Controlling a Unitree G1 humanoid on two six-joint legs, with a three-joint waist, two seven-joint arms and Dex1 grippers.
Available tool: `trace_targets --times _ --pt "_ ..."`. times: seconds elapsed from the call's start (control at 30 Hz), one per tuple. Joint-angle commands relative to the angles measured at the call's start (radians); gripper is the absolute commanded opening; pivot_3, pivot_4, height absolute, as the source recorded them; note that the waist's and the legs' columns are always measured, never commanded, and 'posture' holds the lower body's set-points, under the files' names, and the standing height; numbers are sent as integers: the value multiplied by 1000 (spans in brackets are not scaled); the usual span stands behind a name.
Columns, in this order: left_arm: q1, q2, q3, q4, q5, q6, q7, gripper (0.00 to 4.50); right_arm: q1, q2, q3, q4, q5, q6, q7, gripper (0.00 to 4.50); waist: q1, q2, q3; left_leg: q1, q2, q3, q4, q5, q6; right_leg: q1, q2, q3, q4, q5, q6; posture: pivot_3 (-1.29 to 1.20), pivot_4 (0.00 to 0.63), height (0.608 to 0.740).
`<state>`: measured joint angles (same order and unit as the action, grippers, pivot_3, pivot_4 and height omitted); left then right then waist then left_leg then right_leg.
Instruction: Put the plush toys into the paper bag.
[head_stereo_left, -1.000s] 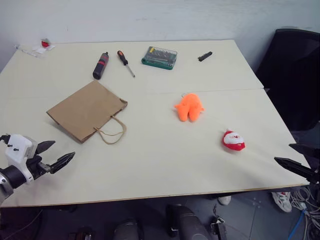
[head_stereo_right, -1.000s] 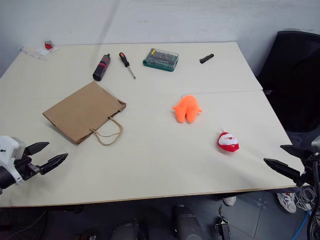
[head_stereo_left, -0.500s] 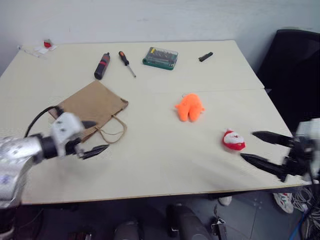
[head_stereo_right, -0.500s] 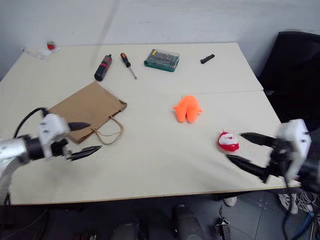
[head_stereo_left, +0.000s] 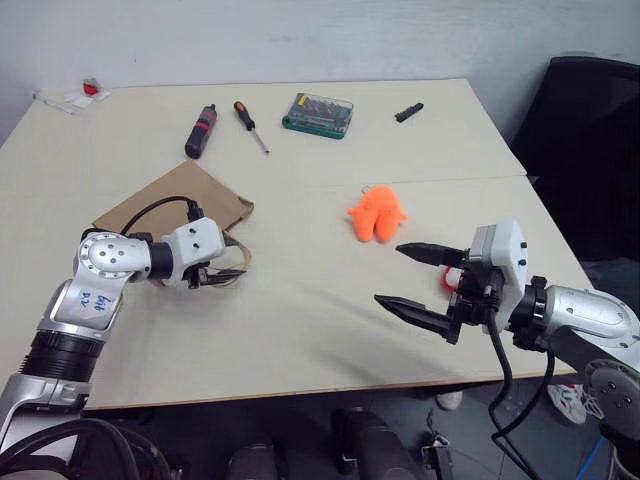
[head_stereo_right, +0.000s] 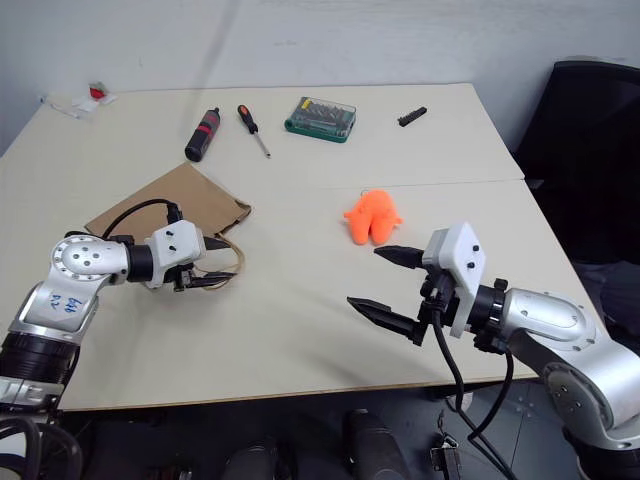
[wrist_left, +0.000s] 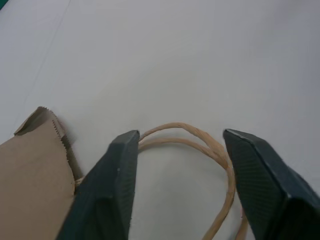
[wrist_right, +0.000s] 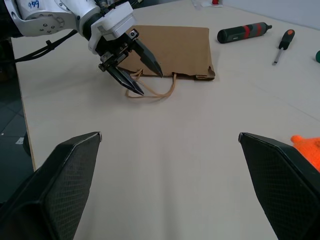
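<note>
Both end effectors now inboard; flat paper bag (head_stereo_left: 170, 215), handles (head_stereo_left: 232, 262) toward robot

Silver-grey arms carrying black cables end in white wrist housings, each gripper's fingers black and pointed.

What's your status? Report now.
Left gripper open, straddling bag handles. Right gripper open, empty, above table. Orange toy untouched. Bag flat.
</note>
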<state>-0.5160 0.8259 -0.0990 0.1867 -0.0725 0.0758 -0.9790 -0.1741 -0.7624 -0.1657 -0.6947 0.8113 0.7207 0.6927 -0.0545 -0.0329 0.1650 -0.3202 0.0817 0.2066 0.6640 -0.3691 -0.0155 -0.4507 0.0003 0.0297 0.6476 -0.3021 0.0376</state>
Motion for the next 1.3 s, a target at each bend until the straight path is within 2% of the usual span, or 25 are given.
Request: trace_targets --times 0.03,0.2,0.3,0.4,0.5,0.6,0.67,0.77,0.9,1.07,1.3 --pt "-11 5 8 28 19 -47 -9 1631 5 4 -10 -8 -5 -24 -3 4500 0 0 0 0 0 0 0 0 0 0 0 0 1 0 0 0 150 740" --pt "-6 -3 8 49 26 -65 -18 23 10 -4 -12 4 -23 -31 7 4500 1 0 0 0 0 0 2 0 0 -1 0 1 3 0 0 0 150 740" --pt "-22 -27 17 46 -22 -33 -53 23 -2 -2 -12 15 -25 -31 8 4500 1 0 0 0 0 1 3 0 0 -1 0 1 4 0 0 0 150 740" --pt "-92 -107 77 -74 -250 239 -102 23 -16 5 -11 27 -25 -26 -3 4500 6 0 0 0 0 1 4 0 0 -1 0 1 5 0 0 0 150 740" --pt "-163 -141 108 -196 -465 478 -173 23 -41 26 14 49 -51 -19 -39 4500 12 -1 0 -5 0 0 9 0 0 -3 0 0 7 0 0 0 150 740" --pt "-213 -157 122 -229 -586 613 -210 23 -76 66 48 84 -89 -23 -81 4500 6 -1 -1 -7 0 -1 13 0 0 -6 0 0 11 0 0 0 150 740" --pt "-255 -189 121 -218 -619 657 -195 0 -105 101 68 104 -86 -16 -98 4110 0 1 -1 -7 -1 -1 13 0 0 -7 0 1 12 -1 -1 0 150 740" --pt "-293 -231 98 -210 -624 676 -196 0 -157 144 124 139 -109 -17 -103 3251 -3 1 -1 -9 -1 -1 16 0 -1 -10 2 2 15 -1 -1 0 150 740" --pt "-327 -295 48 -192 -581 634 -199 0 -242 204 281 277 -229 -62 -62 1794 -4 1 -1 -12 0 -2 18 -1 -2 -12 5 3 15 -1 -1 0 150 740" --pt "-320 -299 25 -194 -558 607 -217 0 -305 264 431 412 -355 -126 -2 42 -5 1 -1 -14 0 -2 18 -1 -2 -14 6 3 14 -1 -2 0 150 740" --pt "-293 -273 37 -206 -548 602 -221 0 -403 345 531 604 -471 -212 90 42 -8 1 -1 -14 2 -2 18 0 -2 -14 6 3 15 -1 -2 0 150 740"
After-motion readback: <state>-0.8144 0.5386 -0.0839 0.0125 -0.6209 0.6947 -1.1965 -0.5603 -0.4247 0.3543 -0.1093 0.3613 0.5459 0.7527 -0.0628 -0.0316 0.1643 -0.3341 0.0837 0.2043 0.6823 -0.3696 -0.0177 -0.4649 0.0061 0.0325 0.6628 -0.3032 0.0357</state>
